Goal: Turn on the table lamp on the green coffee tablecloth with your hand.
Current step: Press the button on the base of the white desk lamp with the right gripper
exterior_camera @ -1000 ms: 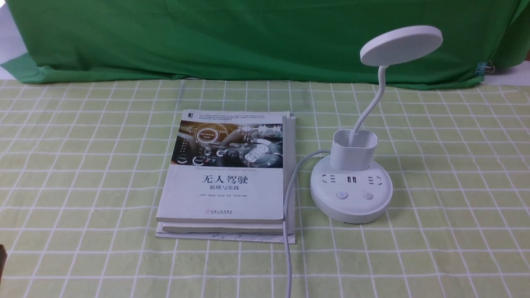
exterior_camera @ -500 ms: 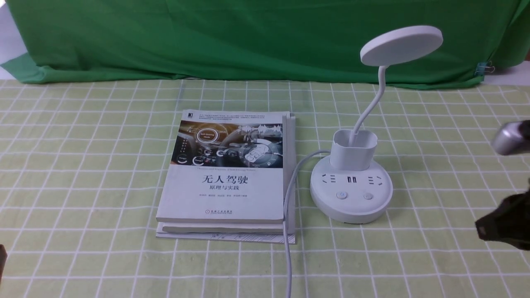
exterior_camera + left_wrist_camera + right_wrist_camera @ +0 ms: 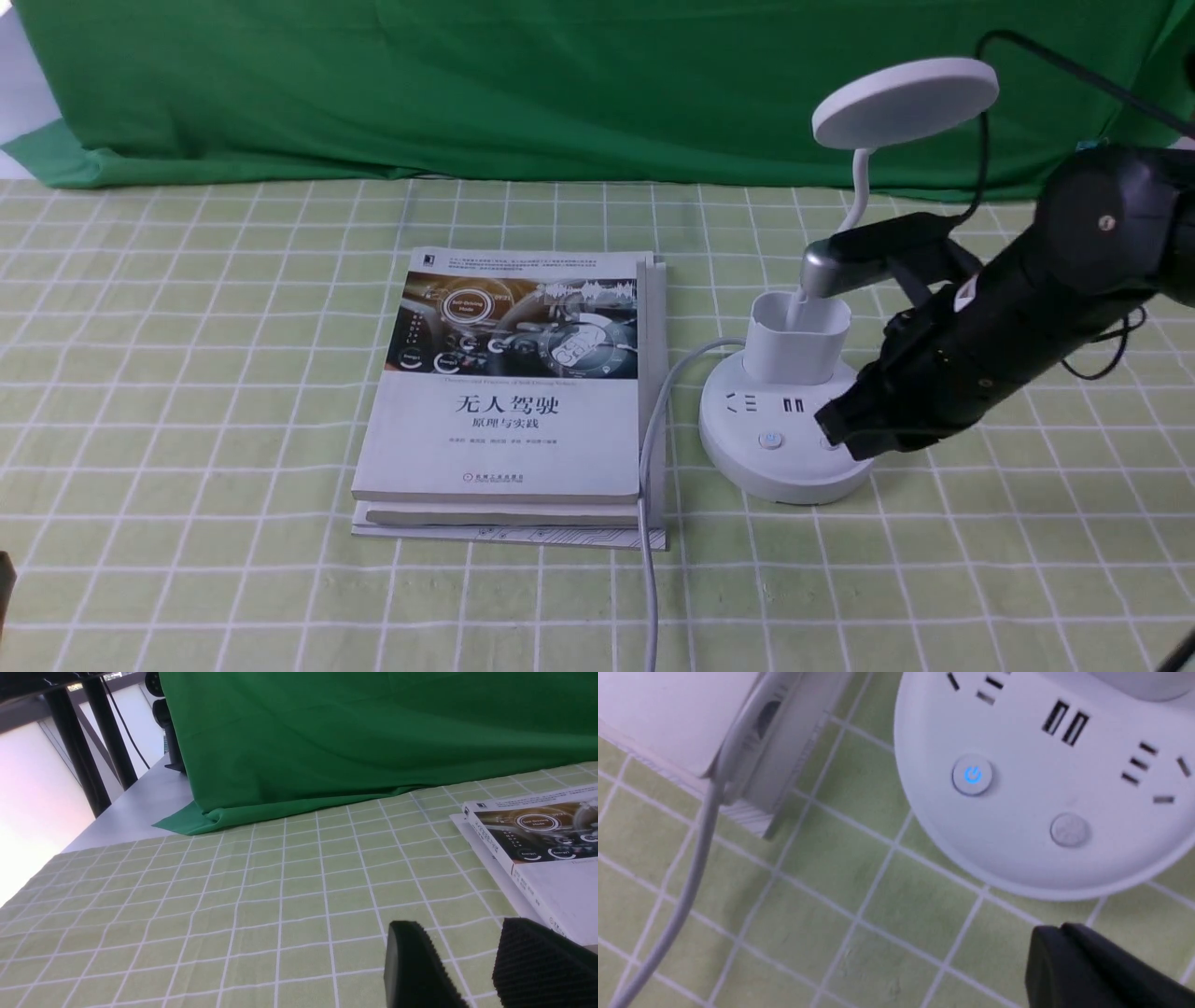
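Clock hours as in the front view, twelve being the far side.

Setup: white table lamp (image 3: 791, 471) stands upright on the green checked tablecloth (image 3: 971, 560), at three o'clock from the books (image 3: 509, 420). Round head (image 3: 906, 103) shows no glow. On the base, the power button (image 3: 972, 774) with its blue mark sits toward seven; a plain button (image 3: 1070, 829) toward five.

Pincers: right pincer (image 3: 1062, 926) closed, tips together, nothing held. It reaches in from two o'clock and partly hides the plain button; contact with the base cannot be confirmed. Left pincer (image 3: 460, 926) stands apart-fingered, holding nothing.

Step, as judged: lining up for a press, probably on the power button, which lies toward nine from the tips.

Risks:
1. Missed press. The button is small; tips slightly off would push bare plastic.
2. Wrong button. The plain one is nearer the tips, so coming down early could hit it. Which one works the light is unproven.
3. Snag on the neck (image 3: 859, 191). The silver camera bar (image 3: 822, 268) overlaps it in view; if truly close, a swing toward nine could tip the lamp. Touching or not: cannot tell.
4. Skidding base. A slanted push might slide it toward the books and cord (image 3: 651, 560).
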